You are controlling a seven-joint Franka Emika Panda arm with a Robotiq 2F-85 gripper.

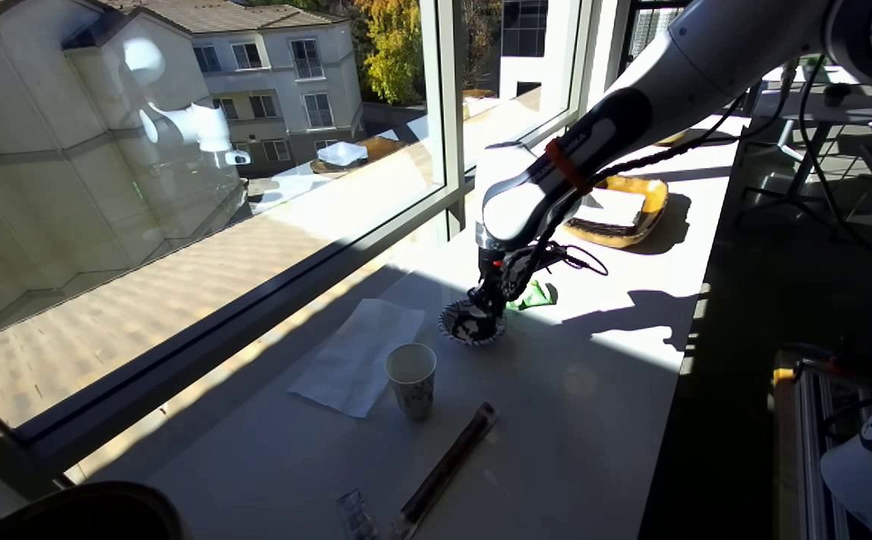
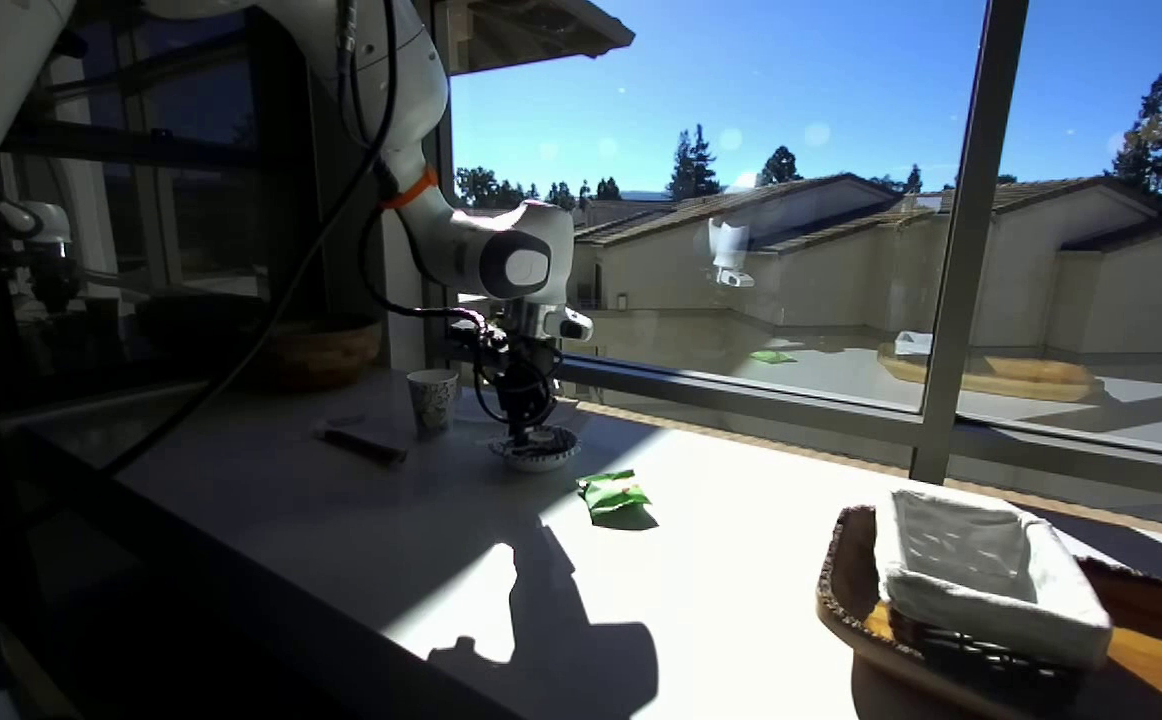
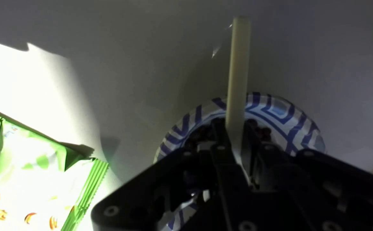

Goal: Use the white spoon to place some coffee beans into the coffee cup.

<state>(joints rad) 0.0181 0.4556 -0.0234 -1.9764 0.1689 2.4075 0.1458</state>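
One black gripper (image 3: 234, 128) clamps the white spoon (image 3: 238, 70), its jaws closed tight on the slim handle, which extends past the grip toward the top of the wrist view; the spoon's lower end is largely hidden by the gripper. Whether the spoon carries a load cannot be told. Directly beneath, dark coffee beans (image 3: 265, 133) lie in a shallow round dish (image 3: 297, 126) with a blue-and-white patterned rim, partly screened by the gripper. Above, a white, orange-banded robot arm (image 1: 515, 202) reaches down over the table (image 1: 571, 435), its shadow (image 2: 561, 640) cast across the sunlit part of the surface.

On one side of the dish, a green-and-white packet (image 3: 45, 170) lies in full sun, near the rim. On the opposite side, in the shade, the coffee cup (image 1: 411, 379), cream-white with a dark printed pattern, stands upright and apart from the dish in both exterior views. A white paper sheet (image 1: 353, 352) lies flat just beside the cup, on the window side. Farther along, a long dark rod (image 1: 447, 465) rests on the tabletop next to a small clear object (image 1: 356, 514) too indistinct to identify.

Well apart, at the sunny end, a wooden tray (image 2: 853, 575) holds a white-lined basket (image 2: 1001, 610). A large wooden bowl (image 2: 311, 355) sits in shade at the other end. Window frames (image 2: 968, 240) border the table, with tile-roofed buildings (image 2: 851, 285) beyond.
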